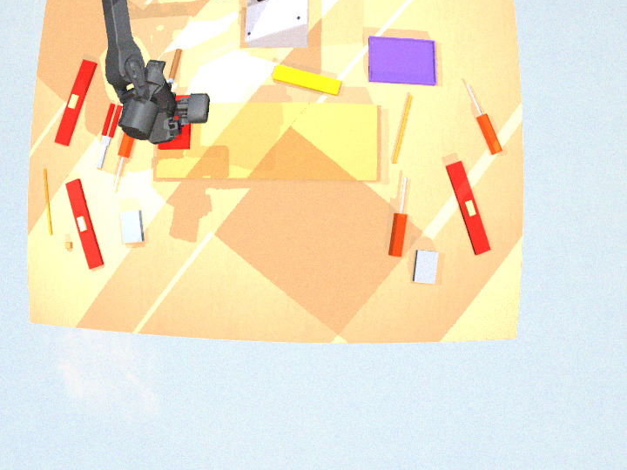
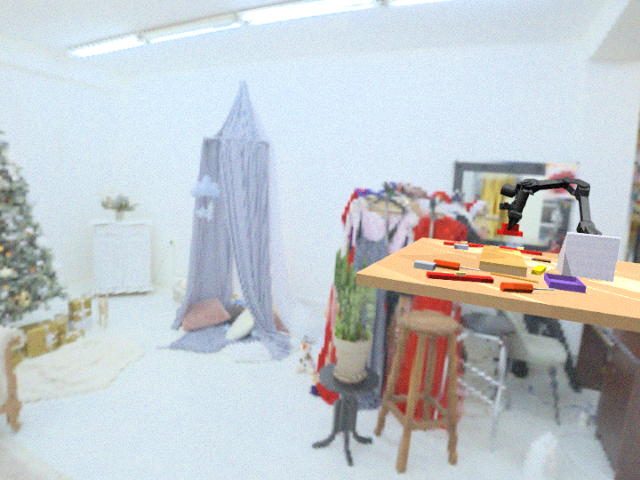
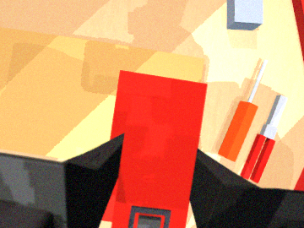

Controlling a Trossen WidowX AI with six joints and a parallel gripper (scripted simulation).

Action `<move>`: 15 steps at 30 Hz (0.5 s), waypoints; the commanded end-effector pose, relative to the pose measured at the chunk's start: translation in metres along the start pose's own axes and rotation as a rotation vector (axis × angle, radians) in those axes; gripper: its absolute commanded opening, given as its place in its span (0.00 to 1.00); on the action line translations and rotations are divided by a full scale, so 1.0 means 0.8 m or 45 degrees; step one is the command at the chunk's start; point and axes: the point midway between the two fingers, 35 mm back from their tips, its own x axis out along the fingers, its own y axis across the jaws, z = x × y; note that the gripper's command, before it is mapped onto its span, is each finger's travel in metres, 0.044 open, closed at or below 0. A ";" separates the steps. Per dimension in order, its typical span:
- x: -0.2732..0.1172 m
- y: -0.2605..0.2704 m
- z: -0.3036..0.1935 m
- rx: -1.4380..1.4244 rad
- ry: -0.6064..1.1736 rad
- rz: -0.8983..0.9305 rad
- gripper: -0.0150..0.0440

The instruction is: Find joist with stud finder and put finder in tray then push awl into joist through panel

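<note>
My gripper (image 1: 175, 118) (image 2: 511, 223) (image 3: 154, 142) is shut on the red stud finder (image 1: 178, 138) (image 2: 509, 231) (image 3: 158, 128). It holds the stud finder in the air over the left end of the pale yellow floor panel (image 1: 313, 141) (image 2: 500, 262) (image 3: 42, 103). The awl (image 1: 174, 63), with a brown wooden handle, lies on the table just behind the arm. The purple tray (image 1: 371, 60) (image 2: 564, 282) sits at the back right and is empty.
Orange screwdrivers (image 1: 125, 146) (image 3: 238, 130) (image 1: 488, 130) (image 1: 398, 230), red levels (image 1: 76, 102) (image 1: 84, 222) (image 1: 468, 206), a red two-handled tool (image 1: 107, 130) (image 3: 257, 154), a yellow block (image 1: 306, 78), grey blocks (image 1: 131, 226) (image 1: 425, 266) (image 3: 247, 6) and a white box (image 1: 277, 16) surround the panel.
</note>
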 end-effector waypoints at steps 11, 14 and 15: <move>0.018 -0.007 0.020 0.003 -0.015 0.001 0.25; 0.025 -0.007 0.018 0.004 -0.014 0.001 0.25; 0.027 -0.007 0.018 0.004 -0.014 0.001 0.25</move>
